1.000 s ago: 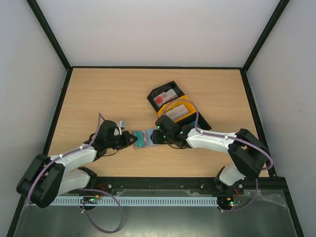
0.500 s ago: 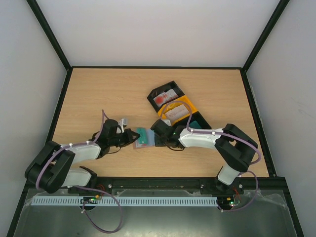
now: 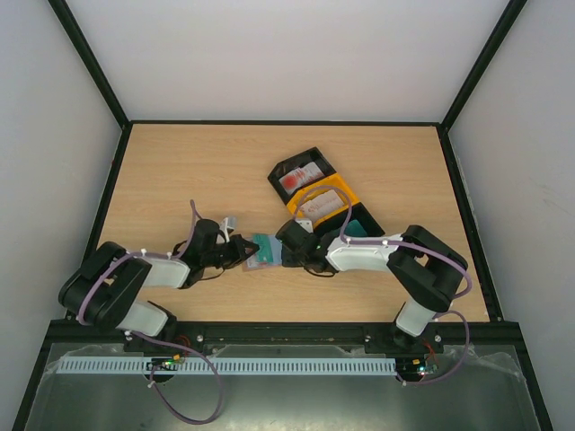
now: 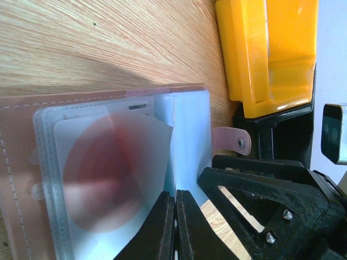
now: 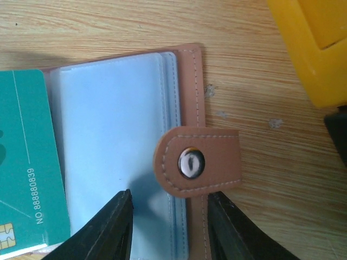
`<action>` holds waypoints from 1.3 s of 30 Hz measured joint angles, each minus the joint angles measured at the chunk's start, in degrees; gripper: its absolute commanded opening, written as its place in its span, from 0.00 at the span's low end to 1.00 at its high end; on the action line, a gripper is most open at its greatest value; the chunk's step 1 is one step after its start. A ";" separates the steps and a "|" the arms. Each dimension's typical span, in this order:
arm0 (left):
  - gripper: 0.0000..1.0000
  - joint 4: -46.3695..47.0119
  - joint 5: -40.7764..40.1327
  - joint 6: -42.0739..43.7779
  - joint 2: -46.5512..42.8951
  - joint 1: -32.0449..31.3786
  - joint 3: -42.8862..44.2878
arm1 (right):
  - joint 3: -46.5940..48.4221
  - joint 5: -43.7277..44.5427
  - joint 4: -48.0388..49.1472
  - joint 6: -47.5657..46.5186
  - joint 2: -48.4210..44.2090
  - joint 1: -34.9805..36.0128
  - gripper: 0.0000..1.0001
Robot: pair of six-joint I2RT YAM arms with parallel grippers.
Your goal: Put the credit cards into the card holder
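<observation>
Left gripper (image 4: 174, 201), pinched shut, holds the teal card over the open card holder, nearer this arm, I'd say. Right gripper (image 5: 169, 238), jaws partly apart, straddles the snap tab (image 5: 198, 162), gripping nothing.

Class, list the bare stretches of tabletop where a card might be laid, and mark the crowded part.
Free: the table between its left rim and the black tray; the far right corner beyond the orange tray. Crowded: mid-table, where left gripper and right gripper meet at the card holder.
</observation>
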 measured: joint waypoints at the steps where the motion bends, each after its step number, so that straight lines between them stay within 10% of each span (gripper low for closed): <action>1: 0.03 0.17 -0.22 -0.20 0.22 -0.04 0.00 | -0.24 0.17 0.42 0.37 -0.04 0.00 0.35; 39: 0.08 6.60 2.82 -3.15 11.54 -1.92 3.61 | -1.77 1.09 3.17 3.37 -0.11 -0.17 0.24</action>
